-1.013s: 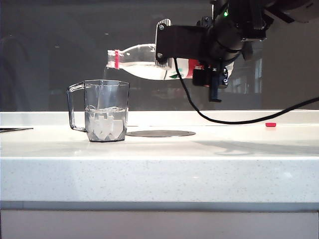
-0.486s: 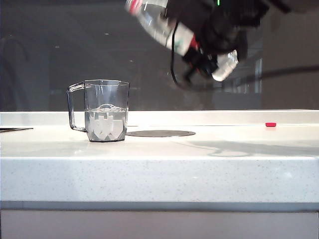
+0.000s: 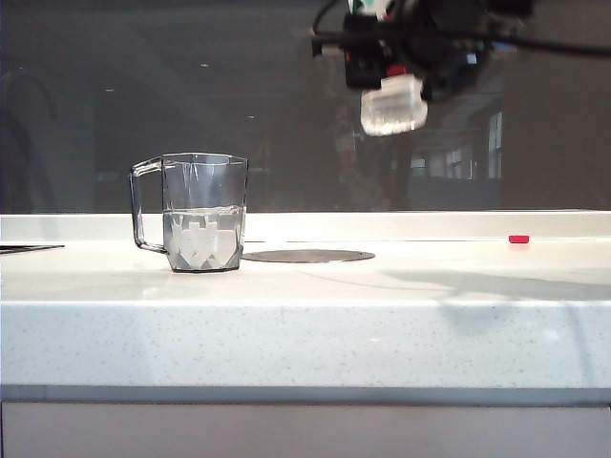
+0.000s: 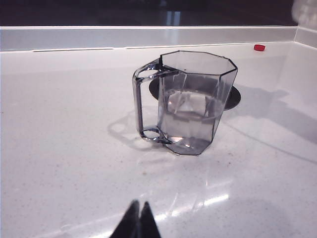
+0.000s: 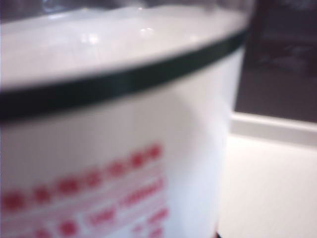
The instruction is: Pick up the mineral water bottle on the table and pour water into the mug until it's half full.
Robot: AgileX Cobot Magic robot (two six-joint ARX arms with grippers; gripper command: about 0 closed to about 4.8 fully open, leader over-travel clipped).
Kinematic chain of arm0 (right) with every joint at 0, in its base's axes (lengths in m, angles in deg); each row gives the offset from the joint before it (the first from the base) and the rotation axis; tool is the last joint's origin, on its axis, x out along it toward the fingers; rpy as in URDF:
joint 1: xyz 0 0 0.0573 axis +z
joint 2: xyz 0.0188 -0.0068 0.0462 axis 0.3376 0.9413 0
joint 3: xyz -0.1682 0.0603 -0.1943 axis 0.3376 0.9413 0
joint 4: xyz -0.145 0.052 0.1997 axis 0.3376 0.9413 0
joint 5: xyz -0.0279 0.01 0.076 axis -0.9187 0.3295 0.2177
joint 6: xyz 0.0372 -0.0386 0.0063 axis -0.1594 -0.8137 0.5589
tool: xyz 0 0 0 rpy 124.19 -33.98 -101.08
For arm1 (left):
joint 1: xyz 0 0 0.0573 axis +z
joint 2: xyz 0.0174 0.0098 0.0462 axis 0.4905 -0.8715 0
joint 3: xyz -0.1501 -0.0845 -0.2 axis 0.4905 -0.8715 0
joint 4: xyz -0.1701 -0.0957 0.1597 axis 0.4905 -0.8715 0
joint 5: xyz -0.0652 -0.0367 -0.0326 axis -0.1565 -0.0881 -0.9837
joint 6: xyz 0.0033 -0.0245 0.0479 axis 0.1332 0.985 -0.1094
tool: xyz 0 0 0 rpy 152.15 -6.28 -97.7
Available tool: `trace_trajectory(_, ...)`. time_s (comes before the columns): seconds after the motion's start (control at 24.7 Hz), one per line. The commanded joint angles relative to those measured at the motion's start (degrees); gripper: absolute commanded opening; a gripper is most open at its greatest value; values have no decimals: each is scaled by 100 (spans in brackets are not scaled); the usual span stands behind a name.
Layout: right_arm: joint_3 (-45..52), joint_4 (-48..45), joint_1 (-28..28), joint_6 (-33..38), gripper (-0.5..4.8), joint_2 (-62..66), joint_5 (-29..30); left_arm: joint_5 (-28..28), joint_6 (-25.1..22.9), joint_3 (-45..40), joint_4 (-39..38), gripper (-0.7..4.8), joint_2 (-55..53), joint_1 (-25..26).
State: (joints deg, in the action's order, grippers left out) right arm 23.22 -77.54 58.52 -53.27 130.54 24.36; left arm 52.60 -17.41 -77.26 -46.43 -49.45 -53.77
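Note:
The mug (image 3: 196,212) stands on the table (image 3: 305,324) left of the middle, handle to the left, with water (image 3: 200,234) up to about half its height. In the left wrist view the mug (image 4: 195,101) stands ahead of my left gripper (image 4: 139,204), which is shut and empty with its tips together. High above the table and to the right of the mug, my right gripper (image 3: 401,57) is shut on the mineral water bottle (image 3: 392,107). The bottle stands upright, with only its clear base showing below the hand. Its white label with red characters (image 5: 99,163) fills the right wrist view.
A flat dark round disc (image 3: 306,255) lies just right of the mug. A small red cap (image 3: 518,239) sits near the back ledge at the right. A thin dark object (image 3: 29,248) lies at the far left edge. The arm's black cable crosses the top of the exterior view.
The bottle was lying level with its mouth over the mug. It has swung upright and risen to the right, away from the mug. The water in the mug has settled.

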Motion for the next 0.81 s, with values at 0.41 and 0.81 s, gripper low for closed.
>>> trace_trajectory(0.41, 1978, -1917, -1355, 1290, 241, 63, 664, -13, -11, 13, 52, -4, -4, 9)
trace_trajectory(0.81, 1974, -2544, -1499, 815, 242, 933, 990, -15, -11, 13, 55, -4, -2, 9)
